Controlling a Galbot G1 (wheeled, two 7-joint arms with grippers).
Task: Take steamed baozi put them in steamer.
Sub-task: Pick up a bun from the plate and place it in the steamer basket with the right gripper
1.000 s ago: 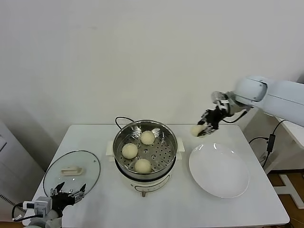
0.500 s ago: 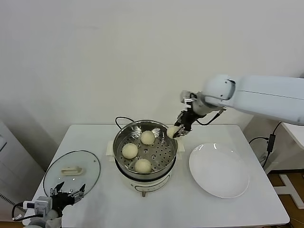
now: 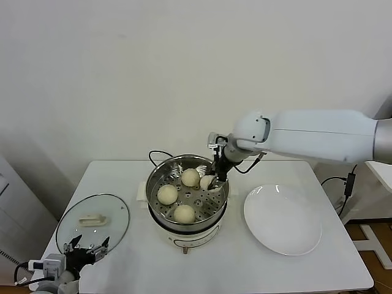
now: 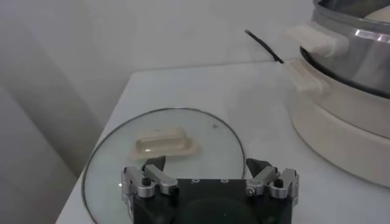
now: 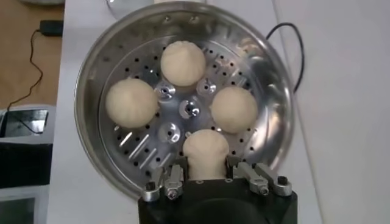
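Observation:
The steamer (image 3: 155, 179) stands mid-table, a shiny steel pot with a perforated tray (image 5: 152, 152) on a white base. Three cream-white baozi lie on that tray (image 3: 190, 177) (image 3: 166, 194) (image 3: 184, 213). My right gripper (image 3: 208, 182) reaches over the steamer's right rim, shut on another baozi (image 5: 205, 150) that hangs just above the tray's free spot. In the right wrist view the three resting baozi (image 5: 183, 62) (image 5: 131, 102) (image 5: 233, 108) ring the centre. My left gripper (image 4: 209, 169) stays parked low at the table's front left, open, over the glass lid (image 4: 109, 155).
A flat white plate (image 3: 282, 220) lies bare to the right of the steamer. The round glass lid (image 3: 92, 220) with a white handle rests at the front left. A black cord (image 3: 155, 154) runs behind the steamer.
My right arm has swung left from beyond the plate to over the steamer and lowered, carrying the baozi. The left arm has not moved.

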